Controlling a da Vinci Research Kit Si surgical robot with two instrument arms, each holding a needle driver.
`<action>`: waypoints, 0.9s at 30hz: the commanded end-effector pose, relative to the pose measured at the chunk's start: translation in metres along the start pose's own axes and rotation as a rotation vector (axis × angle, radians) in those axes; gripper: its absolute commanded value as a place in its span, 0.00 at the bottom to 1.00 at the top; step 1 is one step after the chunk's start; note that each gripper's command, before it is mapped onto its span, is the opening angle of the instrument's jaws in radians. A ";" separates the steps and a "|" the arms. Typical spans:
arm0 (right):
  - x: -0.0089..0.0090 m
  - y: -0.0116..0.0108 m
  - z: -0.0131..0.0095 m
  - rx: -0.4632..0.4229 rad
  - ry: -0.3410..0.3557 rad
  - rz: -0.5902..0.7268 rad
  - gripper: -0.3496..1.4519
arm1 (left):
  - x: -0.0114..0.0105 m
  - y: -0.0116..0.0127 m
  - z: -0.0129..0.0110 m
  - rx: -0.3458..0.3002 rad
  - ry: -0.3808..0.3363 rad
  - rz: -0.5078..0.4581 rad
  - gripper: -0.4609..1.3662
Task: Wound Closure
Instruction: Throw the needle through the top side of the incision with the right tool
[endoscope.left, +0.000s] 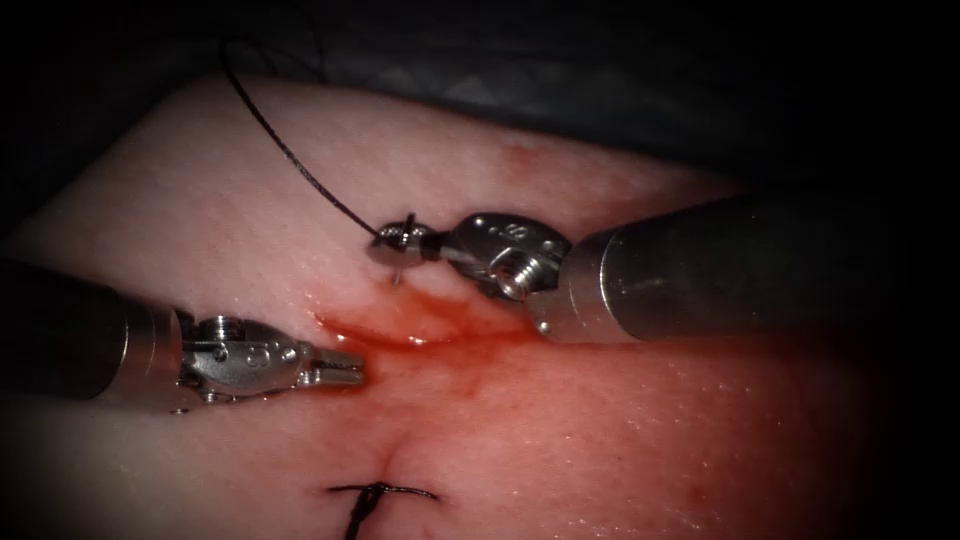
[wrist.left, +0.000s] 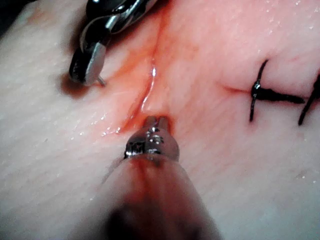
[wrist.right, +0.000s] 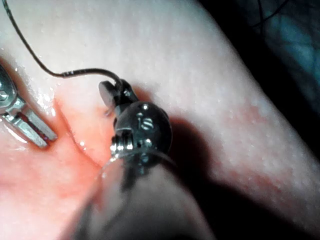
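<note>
The left arm's end effector (endoscope.left: 340, 368) lies low over the tissue (endoscope.left: 180, 200) on the left side of the cut (wrist.left: 149, 92). Its tips point at the pool of red fluid (endoscope.left: 420, 330) and stop just short of it. In the left wrist view its two jaws (wrist.left: 156, 120) stand a little apart and nothing is between them.

The dark thread (endoscope.left: 290, 155) comes over the far left edge of the tissue. It runs down across the pale surface in one clean slant, straight to the right arm's end effector (endoscope.left: 398, 240). In the right wrist view the thread (wrist.right: 75, 73) bends once and ends at those jaws (wrist.right: 111, 95).

The right end effector is clenched on the needle (endoscope.left: 398, 270), close to where the thread joins it. It hovers over the skin on the far side of the cut. A short bare piece of the needle sticks down from the jaws toward the tissue, and it also shows beside the jaws in the left wrist view (wrist.left: 100, 80). Whether its end touches or enters the tissue cannot be told, and the rest of its curve is hidden.

The red fluid spreads from the open part of the cut toward the right arm's shaft. Nearer the tissue's front edge, a finished stitch (endoscope.left: 380, 491) crosses the closed part of the cut. The left wrist view shows it (wrist.left: 260, 92) with a second dark stitch (wrist.left: 310, 100) just beside it.
</note>
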 end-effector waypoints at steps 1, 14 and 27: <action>0.0003 0.0000 -0.0001 0.000 0.002 0.060 0.00 | 0.0000 0.0000 0.0000 -0.005 0.000 0.000 0.20; 0.0008 0.0006 0.0000 0.092 0.017 0.382 0.00 | -0.0001 0.0001 0.0001 -0.006 -0.012 0.002 0.15; 0.0030 0.0010 -0.0009 0.070 0.090 0.355 0.00 | -0.0003 0.0003 0.0004 -0.004 -0.017 0.005 0.16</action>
